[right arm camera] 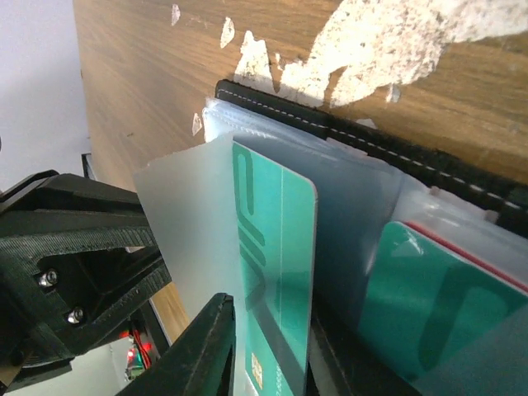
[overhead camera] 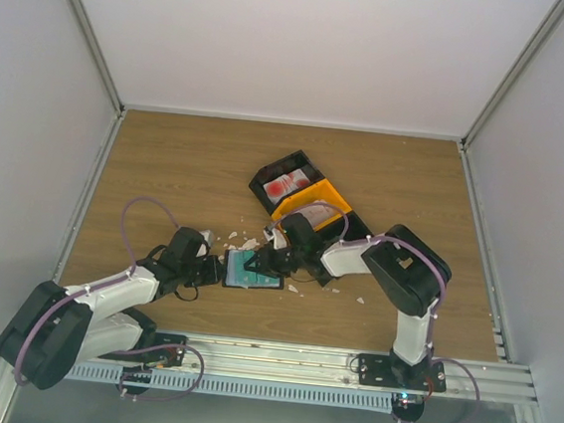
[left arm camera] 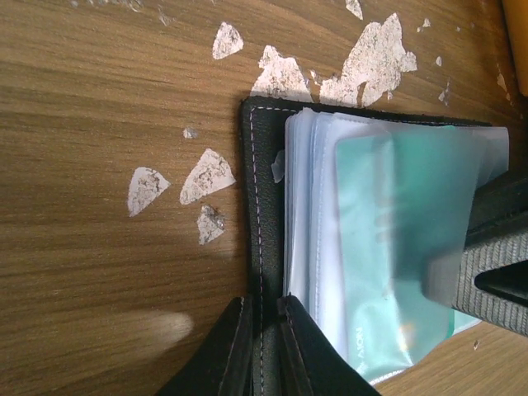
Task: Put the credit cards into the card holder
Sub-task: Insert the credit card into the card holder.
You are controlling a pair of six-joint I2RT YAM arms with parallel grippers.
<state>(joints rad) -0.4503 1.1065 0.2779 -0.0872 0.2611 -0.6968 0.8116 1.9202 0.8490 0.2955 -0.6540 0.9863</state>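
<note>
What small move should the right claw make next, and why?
Probably nudge the teal card deeper into the clear sleeve: it seems only partly inside, between the parted jaws of the right claw, while the left claw pins the edge of the card holder.

Bright and even from overhead, with soft faint shadows. Sharp on table (left arm camera: 99,256) in wrist views; blurred on near fingers (left arm camera: 221,367) and card (left arm camera: 388,247).
</note>
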